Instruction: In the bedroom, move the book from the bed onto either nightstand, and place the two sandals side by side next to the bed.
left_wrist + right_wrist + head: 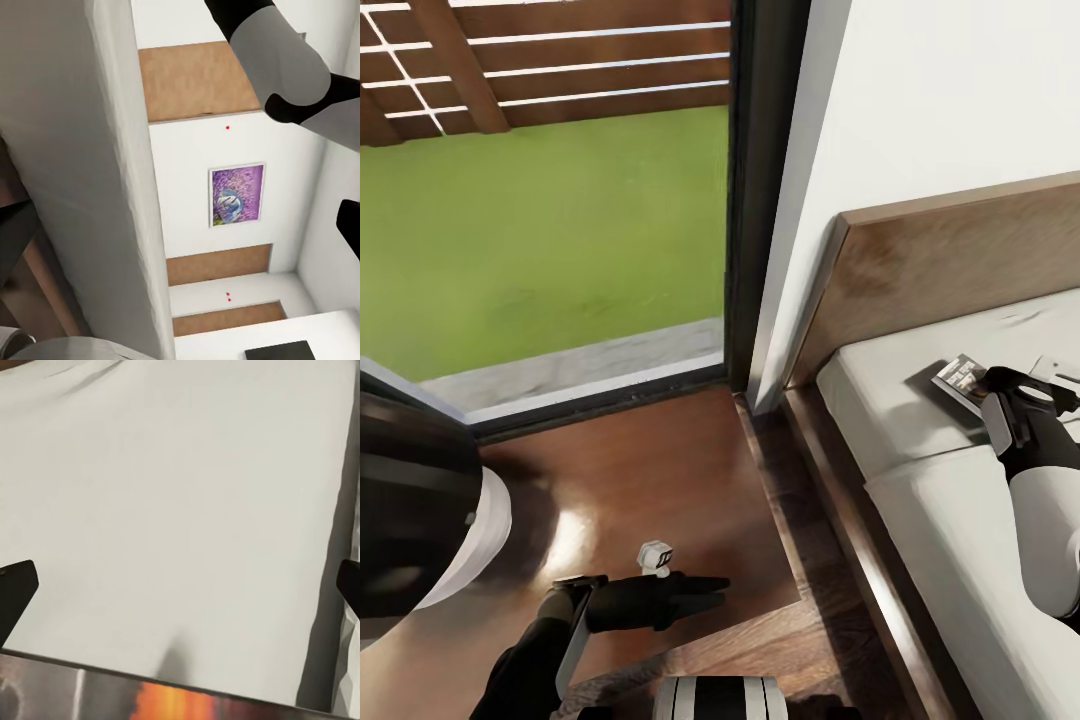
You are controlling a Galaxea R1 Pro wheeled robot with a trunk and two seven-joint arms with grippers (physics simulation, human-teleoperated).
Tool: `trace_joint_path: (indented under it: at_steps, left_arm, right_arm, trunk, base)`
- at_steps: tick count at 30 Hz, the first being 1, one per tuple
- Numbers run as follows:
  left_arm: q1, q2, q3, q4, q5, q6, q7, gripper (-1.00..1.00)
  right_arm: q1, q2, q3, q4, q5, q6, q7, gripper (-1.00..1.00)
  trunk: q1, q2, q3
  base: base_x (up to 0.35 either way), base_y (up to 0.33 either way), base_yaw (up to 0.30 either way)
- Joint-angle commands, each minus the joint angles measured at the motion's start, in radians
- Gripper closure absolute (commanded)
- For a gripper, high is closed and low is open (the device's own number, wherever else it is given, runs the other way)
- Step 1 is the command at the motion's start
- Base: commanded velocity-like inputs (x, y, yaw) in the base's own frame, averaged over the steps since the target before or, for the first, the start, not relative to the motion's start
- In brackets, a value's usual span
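Right arm reaches out over the bed (920, 400); the right gripper (1028, 392) sits at the book (960, 380), which lies flat on the white mattress close to the headboard (950, 260), one corner tucked under the wrist. In the right wrist view both fingertips (16, 589) stand at opposite edges of the frame, so the jaws are spread wide, and the book's edge with its orange band (172, 701) lies right under the camera. Judgement: the step in hand is the grasp of the book. A thin paperback lying flat gives little to bite on; best to bring one finger down past a free edge, press lightly into the soft mattress and close across the thin side, then lift level. The nightstand (660, 480) is just beside the bed, under the window (560, 200), its glossy top bare ahead of the left gripper (705, 592). That gripper hangs low over the nightstand with its fingers spread wide apart. Hard to read: how much of the book the right wrist covers, and whether a finger already touches it. The left wrist view looks away at a wall with a purple picture (237, 195), no help here.
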Motion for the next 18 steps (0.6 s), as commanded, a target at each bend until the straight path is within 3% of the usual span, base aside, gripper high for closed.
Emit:
trace_joint_path:
  at_steps: [1,18]
  left_arm:
    - [0.0,0.0,0.002,0.0,-0.003,0.011,-0.005,-1.0]
    - [0.0,0.001,0.003,0.0,-0.003,0.011,-0.005,-1.0]
  right_arm:
    - [0.0,0.0,0.001,0.029,-0.013,0.005,-0.003,-1.0]
    - [0.0,0.0,0.001,0.029,-0.013,0.004,-0.003,-1.0]
  trunk:
    - [0.0,0.0,-0.001]
    - [0.0,0.0,-0.001]
  base:
    - [0.0,0.0,0.0]
    - [-0.027,0.0,0.0]
